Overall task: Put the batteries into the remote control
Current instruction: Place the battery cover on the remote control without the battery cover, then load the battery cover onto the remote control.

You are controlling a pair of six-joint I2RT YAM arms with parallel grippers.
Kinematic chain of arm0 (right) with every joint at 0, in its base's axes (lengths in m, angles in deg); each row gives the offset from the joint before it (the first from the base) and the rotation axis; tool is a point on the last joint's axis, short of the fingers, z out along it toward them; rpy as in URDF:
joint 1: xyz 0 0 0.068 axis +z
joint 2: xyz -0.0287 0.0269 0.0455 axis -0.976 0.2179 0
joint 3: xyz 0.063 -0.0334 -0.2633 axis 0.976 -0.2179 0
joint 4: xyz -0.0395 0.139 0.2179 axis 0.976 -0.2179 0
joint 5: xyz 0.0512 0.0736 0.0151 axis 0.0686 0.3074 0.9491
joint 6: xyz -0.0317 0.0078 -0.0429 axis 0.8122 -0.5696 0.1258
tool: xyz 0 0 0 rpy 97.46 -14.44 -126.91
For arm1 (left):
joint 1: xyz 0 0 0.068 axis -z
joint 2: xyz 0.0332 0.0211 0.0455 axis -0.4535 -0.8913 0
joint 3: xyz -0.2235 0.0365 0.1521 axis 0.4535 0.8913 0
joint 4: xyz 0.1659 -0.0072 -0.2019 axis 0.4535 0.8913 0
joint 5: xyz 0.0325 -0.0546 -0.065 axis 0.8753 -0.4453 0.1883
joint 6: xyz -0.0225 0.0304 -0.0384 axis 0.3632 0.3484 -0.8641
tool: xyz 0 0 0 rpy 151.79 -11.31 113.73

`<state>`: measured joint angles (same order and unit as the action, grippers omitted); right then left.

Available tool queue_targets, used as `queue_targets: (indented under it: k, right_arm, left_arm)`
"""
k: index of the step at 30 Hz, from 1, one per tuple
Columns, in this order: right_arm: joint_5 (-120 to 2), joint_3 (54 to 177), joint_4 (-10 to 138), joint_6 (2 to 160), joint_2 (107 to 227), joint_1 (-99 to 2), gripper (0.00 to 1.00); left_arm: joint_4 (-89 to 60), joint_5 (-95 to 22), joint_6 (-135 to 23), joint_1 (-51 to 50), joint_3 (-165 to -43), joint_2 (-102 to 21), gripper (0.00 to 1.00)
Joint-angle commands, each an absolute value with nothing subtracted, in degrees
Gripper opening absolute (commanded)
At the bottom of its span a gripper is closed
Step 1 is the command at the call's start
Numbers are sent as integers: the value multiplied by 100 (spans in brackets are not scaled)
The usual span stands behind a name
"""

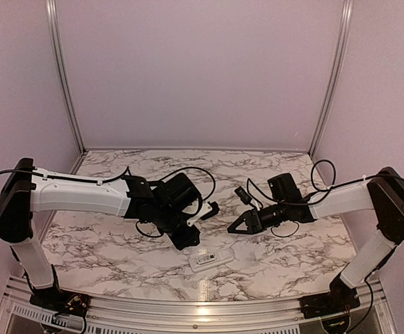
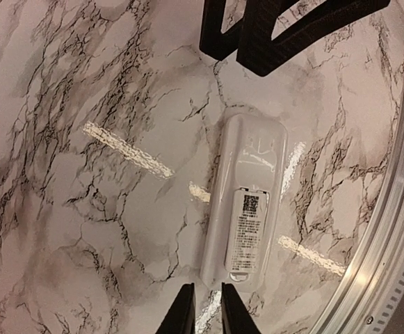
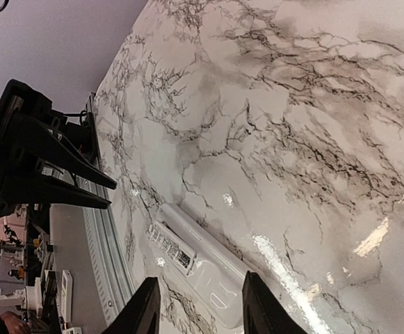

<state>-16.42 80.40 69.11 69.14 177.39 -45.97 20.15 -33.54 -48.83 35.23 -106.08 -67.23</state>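
Note:
The remote control (image 1: 211, 260) lies back up on the marble table (image 1: 118, 243) near the front edge. A labelled battery cover (image 2: 247, 233) sits on its back, and the remote (image 3: 208, 268) shows the same face in the right wrist view. My left gripper (image 2: 207, 314) hovers just off the remote's cover end, its jaws a narrow gap apart with only marble between them. My right gripper (image 3: 200, 313) stands open above the remote's other end, holding nothing. In the top view the left gripper (image 1: 188, 241) and right gripper (image 1: 233, 227) face each other above the remote. The batteries are out of view.
An aluminium rail (image 1: 188, 306) runs along the table's front edge, close beside the remote (image 2: 247, 202). Metal posts (image 1: 62, 76) and pale walls enclose the back and sides. Loose black cables (image 1: 202, 177) loop off both wrists.

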Motion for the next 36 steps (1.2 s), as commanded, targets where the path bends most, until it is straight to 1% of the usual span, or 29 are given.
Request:
queue_targets:
  k: [1,6,19,36]
  right_arm:
    - [-1662,8175,6749,6982,17737,-4516,39]
    - [-1680,8173,6720,7003,17755,-4516,38]
    - [-1684,8214,6699,7044,17837,-4516,38]
    - [-1730,8226,6647,7077,17843,-4524,38]
  left_arm:
    - [1609,-3755,-4908,3544,-10647,-6945,13]
    - [1623,-4001,-4850,3561,-10687,-7157,10]
    - [1802,-4146,-4789,3631,-10703,-7442,9]
    - [1963,-4062,-4684,3692,-10857,-7718,8]
